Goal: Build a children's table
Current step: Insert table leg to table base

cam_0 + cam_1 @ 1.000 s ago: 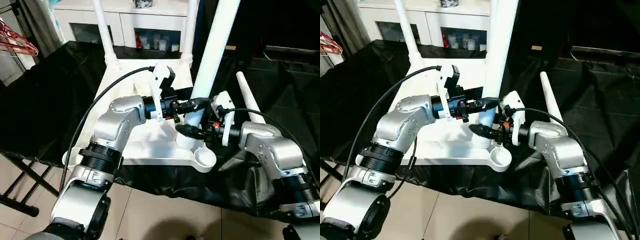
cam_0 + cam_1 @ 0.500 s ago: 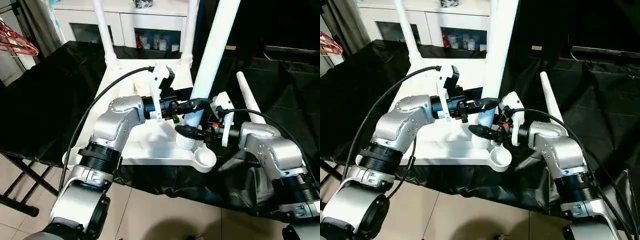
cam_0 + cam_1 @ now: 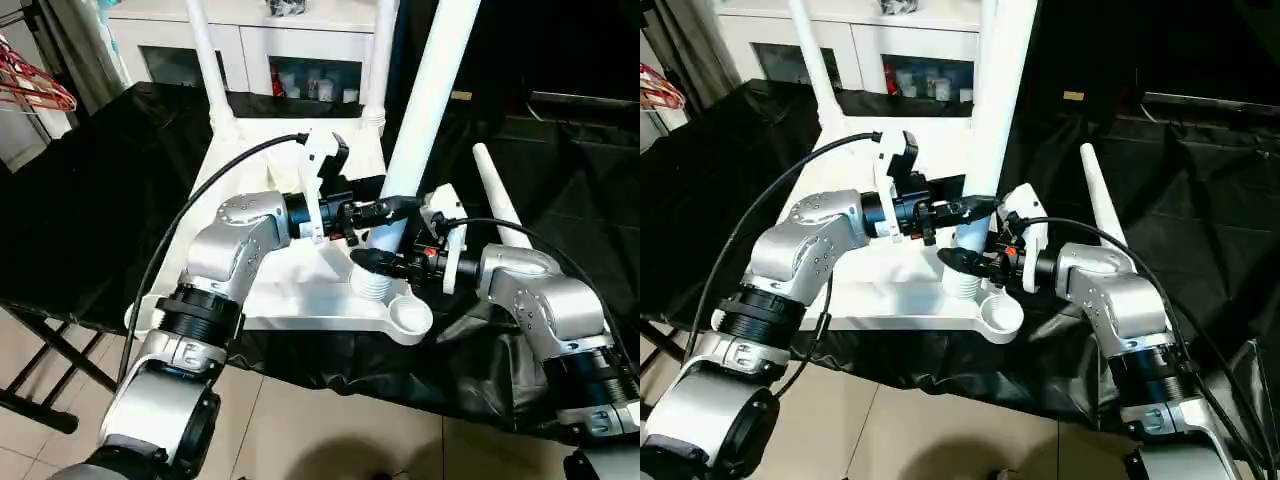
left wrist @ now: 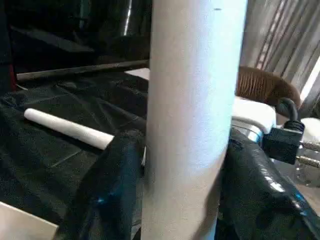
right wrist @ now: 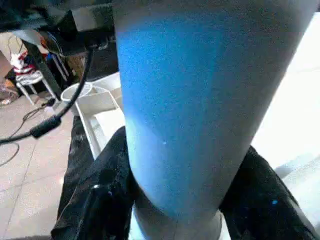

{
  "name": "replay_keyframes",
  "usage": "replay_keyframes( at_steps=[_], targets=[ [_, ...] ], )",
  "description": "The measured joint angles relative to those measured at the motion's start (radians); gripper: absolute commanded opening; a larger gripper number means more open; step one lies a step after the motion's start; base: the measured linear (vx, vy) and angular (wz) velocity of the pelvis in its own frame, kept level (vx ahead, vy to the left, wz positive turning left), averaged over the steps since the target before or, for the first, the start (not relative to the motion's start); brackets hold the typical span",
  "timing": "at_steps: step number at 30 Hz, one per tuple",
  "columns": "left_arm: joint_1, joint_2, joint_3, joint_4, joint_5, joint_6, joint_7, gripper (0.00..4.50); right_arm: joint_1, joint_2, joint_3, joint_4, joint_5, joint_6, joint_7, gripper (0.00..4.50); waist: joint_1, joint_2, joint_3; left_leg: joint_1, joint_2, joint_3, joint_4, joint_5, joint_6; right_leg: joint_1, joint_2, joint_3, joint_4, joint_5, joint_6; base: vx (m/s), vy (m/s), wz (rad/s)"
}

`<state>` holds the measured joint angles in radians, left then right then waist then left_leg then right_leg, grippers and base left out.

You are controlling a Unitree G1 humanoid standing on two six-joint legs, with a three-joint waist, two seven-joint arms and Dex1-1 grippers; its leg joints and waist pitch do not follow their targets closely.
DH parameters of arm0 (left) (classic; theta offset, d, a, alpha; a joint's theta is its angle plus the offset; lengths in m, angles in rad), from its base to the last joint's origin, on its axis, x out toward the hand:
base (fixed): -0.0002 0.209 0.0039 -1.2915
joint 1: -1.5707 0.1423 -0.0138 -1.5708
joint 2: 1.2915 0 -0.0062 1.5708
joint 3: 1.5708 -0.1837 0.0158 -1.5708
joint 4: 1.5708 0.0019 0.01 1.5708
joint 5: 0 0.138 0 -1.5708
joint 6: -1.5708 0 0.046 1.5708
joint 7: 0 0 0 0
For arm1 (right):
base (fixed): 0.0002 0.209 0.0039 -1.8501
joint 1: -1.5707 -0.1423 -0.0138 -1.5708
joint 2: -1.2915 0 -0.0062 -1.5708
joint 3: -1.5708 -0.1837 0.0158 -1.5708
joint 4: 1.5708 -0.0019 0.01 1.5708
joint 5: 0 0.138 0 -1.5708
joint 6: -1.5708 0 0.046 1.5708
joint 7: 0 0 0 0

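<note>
I had the tabletop (image 3: pixel 300 300) lying upside down on the black-draped bench (image 3: pixel 90 200), ribbed underside up, because that put the corner sockets facing upward where a leg could be pushed in from above. Two legs (image 3: pixel 205 60) stood upright in the far corners, so I judged the job about half done. The third leg (image 3: pixel 425 110) was the one in hand: it rose nearly upright, leaning slightly toward my right, with its threaded foot down over the tabletop beside the empty near-right corner socket (image 3: pixel 410 316); I could not tell whether that foot sat in anything or merely rested there. I had the left gripper (image 3: pixel 385 210) reaching across from the left with its fingers (image 4: pixel 112 185) on either side of the tube, clamped on it higher up, to hold the tall leg from tipping. The right gripper (image 3: pixel 372 261) came in from the right, lower, close to the foot, its fingers (image 5: pixel 100 190) also pressed to both sides of the tube, which gave me control of the end that needs steering. The fourth leg (image 3: pixel 500 205) lay flat on the cloth to the right, well apart from the tabletop, parked within reach of the right arm for later.
</note>
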<state>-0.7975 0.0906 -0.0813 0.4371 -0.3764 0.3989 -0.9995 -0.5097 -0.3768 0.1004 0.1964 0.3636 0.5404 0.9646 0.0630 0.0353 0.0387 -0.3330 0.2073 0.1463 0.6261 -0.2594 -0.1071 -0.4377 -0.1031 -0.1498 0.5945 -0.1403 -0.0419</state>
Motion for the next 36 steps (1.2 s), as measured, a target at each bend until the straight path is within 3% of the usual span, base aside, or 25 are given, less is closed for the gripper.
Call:
replay_keyframes(
  at_steps=[6, 9, 14, 15, 19, 24, 27, 28, 36],
  targets=[
    [0.003, -0.012, 0.023, 0.000, -0.004, -0.050, 0.012, 3.07, 0.001, 0.031, -0.019, -0.006, 0.014, -0.011, -0.033, 1.87, 0.000, 0.000, 0.000, 0.000, 0.000, 0.000, 0.000, 0.000, 0.000, 0.000, 0.000, 0.000, 0.000, 0.000, 0.000, 0.000, 0.000, 0.00],
    [0.007, -0.031, 0.056, -0.046, -0.046, -0.071, 0.020, 3.07, 0.002, 0.078, -0.044, -0.006, 0.015, -0.031, -0.099, 1.87, 0.001, 0.001, 0.000, 0.000, 0.000, 0.000, 0.000, 0.000, 0.000, 0.000, 0.000, 0.000, 0.000, 0.000, 0.000, 0.000, 0.000, 0.00],
    [0.028, 0.019, 0.070, -0.119, -0.067, -0.049, -0.021, 3.07, 0.002, 0.088, -0.095, 0.000, 0.016, -0.046, -0.177, 1.87, -0.001, 0.002, -0.001, 0.000, 0.000, 0.000, 0.000, 0.001, -0.001, 0.000, 0.000, 0.000, 0.001, 0.000, -0.001, 0.000, 0.000, 0.00],
    [0.040, 0.031, 0.061, -0.130, -0.065, -0.044, -0.030, 3.07, 0.002, 0.087, -0.101, 0.001, 0.015, -0.046, -0.186, 1.87, -0.001, 0.002, -0.001, 0.000, 0.000, 0.000, 0.000, 0.001, -0.001, 0.000, 0.000, 0.000, 0.000, 0.000, -0.001, 0.000, 0.000, 0.00],
    [0.167, 0.159, -0.091, -0.206, 0.023, -0.028, -0.122, 3.07, 0.067, 0.061, -0.135, -0.040, 0.010, -0.047, -0.235, 1.87, -0.003, 0.003, -0.001, 0.000, 0.001, 0.000, -0.001, 0.001, -0.001, 0.000, 0.000, 0.001, 0.001, -0.001, 0.000, 0.000, 0.000, 0.00],
    [0.216, 0.181, -0.207, -0.185, 0.159, -0.082, -0.103, 3.07, 0.123, 0.034, -0.146, -0.144, -0.001, -0.020, -0.263, 1.87, -0.002, 0.005, -0.001, 0.000, 0.001, -0.001, -0.001, 0.003, -0.005, 0.002, 0.001, 0.001, 0.000, -0.002, 0.003, 0.000, 0.000, 0.00],
    [0.229, 0.185, -0.235, -0.164, 0.201, -0.113, -0.089, 3.07, 0.146, 0.027, -0.149, -0.201, 0.002, 0.000, -0.271, 1.87, -0.004, 0.007, -0.001, 0.000, 0.000, 0.000, -0.001, 0.004, -0.006, 0.003, 0.003, 0.001, 0.000, -0.002, 0.004, 0.000, 0.000, 0.00],
    [0.238, 0.185, -0.242, -0.163, 0.205, -0.115, -0.083, 2.78, 0.160, 0.019, -0.153, -0.221, 0.002, 0.007, -0.276, 1.87, -0.005, 0.008, -0.001, 0.000, 0.001, -0.001, -0.001, 0.004, -0.007, 0.003, 0.003, 0.001, 0.000, -0.002, 0.004, 0.000, 0.000, 0.00],
    [0.270, 0.185, -0.309, -0.123, 0.289, -0.155, -0.038, 2.27, 0.225, 0.009, -0.160, -0.320, 0.021, 0.058, -0.312, 1.87, -0.013, 0.025, -0.003, 0.000, 0.002, -0.003, -0.001, 0.006, -0.009, 0.003, 0.009, 0.004, 0.000, -0.002, 0.004, 0.000, 0.000, 0.00]
  ],
)
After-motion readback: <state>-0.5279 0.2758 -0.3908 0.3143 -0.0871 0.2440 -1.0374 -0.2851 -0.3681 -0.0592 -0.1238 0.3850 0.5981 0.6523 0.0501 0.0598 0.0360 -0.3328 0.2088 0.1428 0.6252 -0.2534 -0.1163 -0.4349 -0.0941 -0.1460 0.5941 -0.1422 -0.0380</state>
